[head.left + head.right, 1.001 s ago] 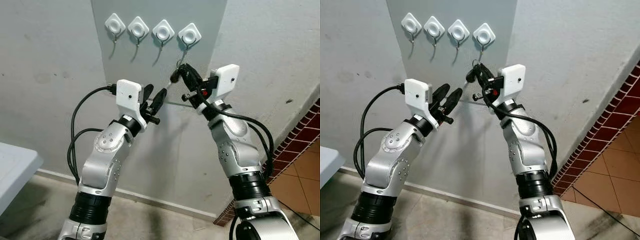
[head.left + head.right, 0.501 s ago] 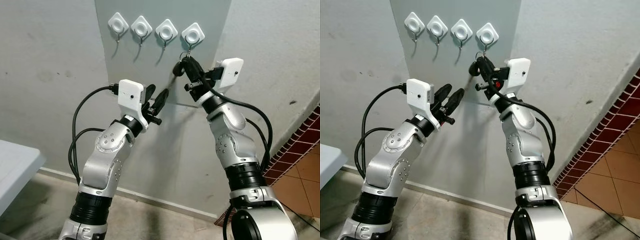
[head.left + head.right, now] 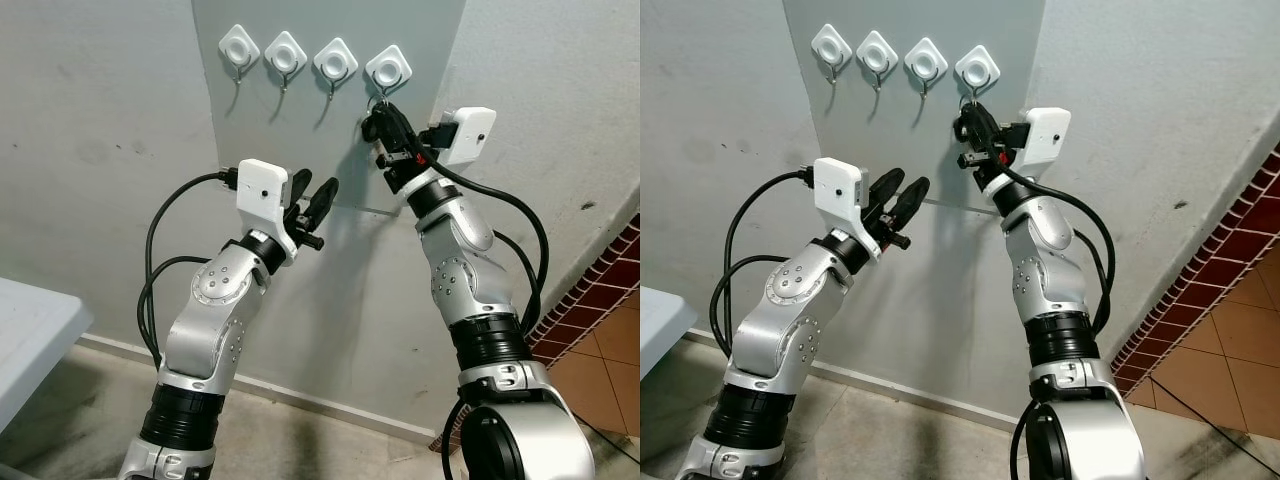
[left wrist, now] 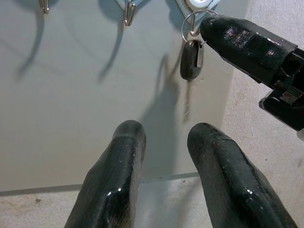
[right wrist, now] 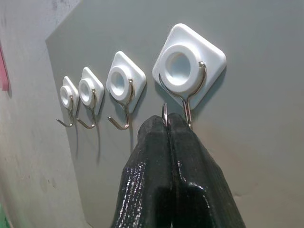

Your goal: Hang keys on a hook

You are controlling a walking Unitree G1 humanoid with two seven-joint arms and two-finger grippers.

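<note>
Metal key ring [image 4: 191, 23] is pinched tight between the right gripper's [image 5: 166, 124] closed fingers, held right at the rightmost hook [image 5: 187, 107] so the loop can slip over its tip. Keys [image 4: 191, 59] dangle below. Left gripper [image 4: 166, 142] hovers lower, fingers parted, holding nothing, probably just out of the way.

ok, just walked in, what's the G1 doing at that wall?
It is hanging keys. The right gripper is raised to the rightmost of four white diamond-shaped wall hooks, fingers pinched on the silver key ring. A dark key dangles from the ring against the grey wall panel. The ring sits right at the hook's metal wire, but I can't tell whether it is fully seated. The left gripper hovers open, lower on the panel, holding nothing.
</note>
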